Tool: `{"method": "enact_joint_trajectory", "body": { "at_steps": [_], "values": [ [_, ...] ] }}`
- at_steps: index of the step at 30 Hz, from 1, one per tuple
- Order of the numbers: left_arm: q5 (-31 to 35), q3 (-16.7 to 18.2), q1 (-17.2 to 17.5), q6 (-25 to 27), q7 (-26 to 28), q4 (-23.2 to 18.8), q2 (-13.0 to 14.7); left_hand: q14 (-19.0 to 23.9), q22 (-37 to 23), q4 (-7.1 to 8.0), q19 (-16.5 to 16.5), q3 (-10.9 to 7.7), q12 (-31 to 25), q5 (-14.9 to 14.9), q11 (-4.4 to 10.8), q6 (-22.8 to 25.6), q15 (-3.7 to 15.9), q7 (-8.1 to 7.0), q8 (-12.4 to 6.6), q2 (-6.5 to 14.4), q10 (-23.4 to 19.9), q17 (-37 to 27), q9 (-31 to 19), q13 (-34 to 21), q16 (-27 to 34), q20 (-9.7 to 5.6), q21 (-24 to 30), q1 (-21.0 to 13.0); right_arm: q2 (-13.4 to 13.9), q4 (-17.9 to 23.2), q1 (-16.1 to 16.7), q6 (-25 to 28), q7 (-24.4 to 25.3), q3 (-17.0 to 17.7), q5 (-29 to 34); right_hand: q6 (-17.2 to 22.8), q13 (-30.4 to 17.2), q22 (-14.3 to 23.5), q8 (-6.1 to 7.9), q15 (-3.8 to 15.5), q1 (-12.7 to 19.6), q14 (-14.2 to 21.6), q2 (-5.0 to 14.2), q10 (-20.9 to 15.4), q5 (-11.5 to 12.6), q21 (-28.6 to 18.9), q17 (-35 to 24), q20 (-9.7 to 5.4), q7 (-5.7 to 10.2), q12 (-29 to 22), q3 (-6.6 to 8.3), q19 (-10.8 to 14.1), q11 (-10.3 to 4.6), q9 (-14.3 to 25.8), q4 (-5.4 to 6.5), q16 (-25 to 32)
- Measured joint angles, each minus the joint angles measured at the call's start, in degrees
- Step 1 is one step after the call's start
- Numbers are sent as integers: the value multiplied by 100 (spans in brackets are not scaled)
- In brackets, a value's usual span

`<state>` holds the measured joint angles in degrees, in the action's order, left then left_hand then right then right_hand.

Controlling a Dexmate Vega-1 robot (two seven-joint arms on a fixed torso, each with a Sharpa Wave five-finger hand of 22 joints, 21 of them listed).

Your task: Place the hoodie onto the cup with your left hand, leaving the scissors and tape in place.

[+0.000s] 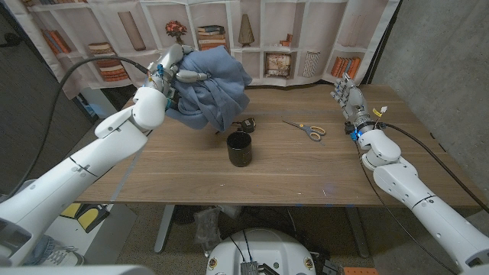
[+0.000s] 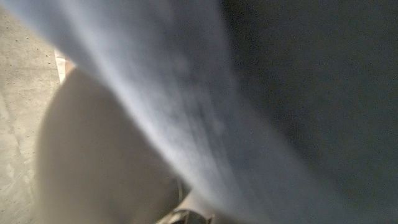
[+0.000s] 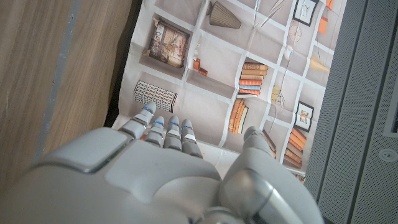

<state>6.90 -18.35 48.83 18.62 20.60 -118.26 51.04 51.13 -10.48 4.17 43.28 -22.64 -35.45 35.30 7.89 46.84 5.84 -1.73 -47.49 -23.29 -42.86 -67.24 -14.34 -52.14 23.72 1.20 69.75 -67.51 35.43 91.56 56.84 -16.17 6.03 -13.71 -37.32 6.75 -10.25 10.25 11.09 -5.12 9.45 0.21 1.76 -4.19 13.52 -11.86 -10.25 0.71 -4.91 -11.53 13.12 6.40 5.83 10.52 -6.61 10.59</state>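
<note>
A big sheet printed with bookshelves (image 1: 290, 38) hangs behind a wooden table (image 1: 306, 176). The shelves on it show books, vases and a little plant.

The hoodie (image 1: 210, 88) is soft and blue, all bunched up in a big lump with lots of folds. It is up in the air over the far left part of the table, and its lowest folds hang just above the wood. The left hand (image 1: 170, 72) holds it from the side, with pale fingers (image 1: 191, 76) pressed into the cloth. In the left wrist view the blue cloth (image 2: 205, 112) is very close and blurry.

The cup (image 1: 239, 149) is black and stands upright near the middle of the table. It is in front of the hoodie and a bit to the right of it, and the hoodie is not touching it. I cannot tell if there is anything inside the cup.

A dark roll of tape (image 1: 246, 124) lies just behind the cup. The scissors (image 1: 306, 129) lie to the right, well apart from the cup.

The right hand (image 1: 348, 98) is at the far right side of the table, holding nothing, with its fingers straight and side by side (image 3: 163, 134)
</note>
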Motion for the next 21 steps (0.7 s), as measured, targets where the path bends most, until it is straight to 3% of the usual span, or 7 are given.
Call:
{"method": "enact_joint_trajectory", "body": {
  "at_steps": [21],
  "values": [
    [-105, 209, 218, -830, -251, 83, -59, 40, -9, 0, -31, 0, 7, -2, 33, 21, 20, -19, 3, 40, -53, 0, 0, -29, -44, -31, 108, 40, 5, 26, -65, 92, -7, -52, 25, 0, 0, 0, 0, 0, 0, 0, 0, 0, 0, 0, 0, 0, 0, 0, 0, 0, 0, 0, 0, 0]
  ]
}}
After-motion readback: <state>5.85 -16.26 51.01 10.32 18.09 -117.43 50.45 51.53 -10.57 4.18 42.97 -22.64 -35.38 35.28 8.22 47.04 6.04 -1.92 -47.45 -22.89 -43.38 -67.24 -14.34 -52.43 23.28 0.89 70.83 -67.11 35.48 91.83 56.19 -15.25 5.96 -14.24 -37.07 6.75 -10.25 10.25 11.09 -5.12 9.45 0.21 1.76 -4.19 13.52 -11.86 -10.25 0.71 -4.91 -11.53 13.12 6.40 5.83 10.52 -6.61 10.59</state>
